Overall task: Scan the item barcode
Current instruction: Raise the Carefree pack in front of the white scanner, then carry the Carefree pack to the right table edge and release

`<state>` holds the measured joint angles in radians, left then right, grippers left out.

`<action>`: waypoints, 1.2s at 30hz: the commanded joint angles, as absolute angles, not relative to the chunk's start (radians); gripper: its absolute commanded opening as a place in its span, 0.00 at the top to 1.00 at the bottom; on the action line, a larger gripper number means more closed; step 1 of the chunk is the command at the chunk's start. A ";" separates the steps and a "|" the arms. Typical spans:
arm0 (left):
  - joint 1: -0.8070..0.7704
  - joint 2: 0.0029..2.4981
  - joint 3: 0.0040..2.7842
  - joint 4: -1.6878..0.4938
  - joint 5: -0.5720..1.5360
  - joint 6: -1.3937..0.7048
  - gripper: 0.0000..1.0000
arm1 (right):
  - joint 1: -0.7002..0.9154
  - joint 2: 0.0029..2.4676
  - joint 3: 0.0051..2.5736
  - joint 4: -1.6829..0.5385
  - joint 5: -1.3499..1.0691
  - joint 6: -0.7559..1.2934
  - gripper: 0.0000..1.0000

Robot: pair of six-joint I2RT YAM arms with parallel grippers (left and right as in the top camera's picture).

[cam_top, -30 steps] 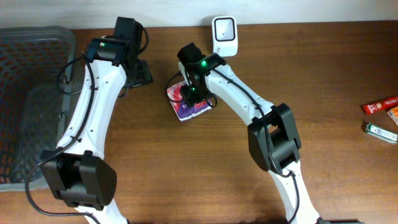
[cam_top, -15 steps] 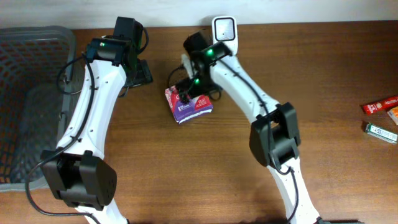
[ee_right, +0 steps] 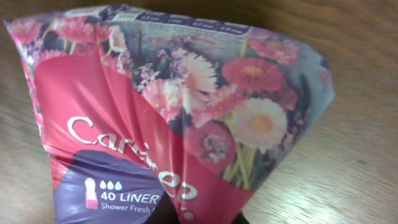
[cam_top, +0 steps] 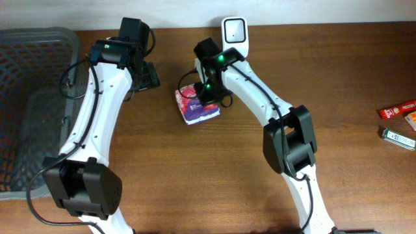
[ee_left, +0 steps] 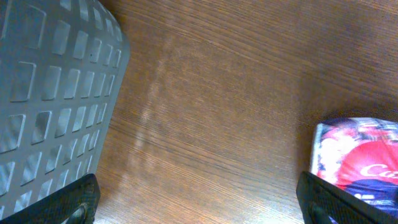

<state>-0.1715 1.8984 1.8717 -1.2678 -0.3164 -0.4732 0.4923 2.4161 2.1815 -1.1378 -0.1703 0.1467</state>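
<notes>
Overhead, the packet (cam_top: 195, 107) of liners was seen lying on the worktop (cam_top: 338, 71) between the two arms, a little below the white scanner (cam_top: 234, 30), with the right end effector (cam_top: 205, 96) clenched on the edge nearer the scanner. From the right wrist view, the floral wrapping was shown creased and bunched toward the bottom of the frame. The left end effector (ee_left: 199, 208) was held released, spread wide above bare wood, with the grey basket (ee_left: 50, 81) to one side and a corner of the packet to the other.

floral pack (ee_right: 180, 118), white script "Care…" (rest creased), "40 LINER"; "Shower Fresh" beneath
</notes>
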 commanded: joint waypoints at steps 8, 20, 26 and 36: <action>-0.167 1.890 1.879 -1.266 -0.310 -0.485 0.01 | 0.281 2.445 2.644 -1.147 -0.123 0.156 0.96; -0.167 1.890 1.879 -1.266 -0.310 -0.485 0.01 | 0.208 2.449 2.296 -0.455 0.016 0.335 0.96; -0.167 1.890 1.879 -1.266 -0.310 -0.485 0.01 | 0.207 2.405 2.296 -0.471 0.012 0.335 0.96; -0.167 1.890 1.879 -1.266 -0.310 -0.485 0.01 | -0.115 2.146 2.296 -0.933 0.154 0.544 0.96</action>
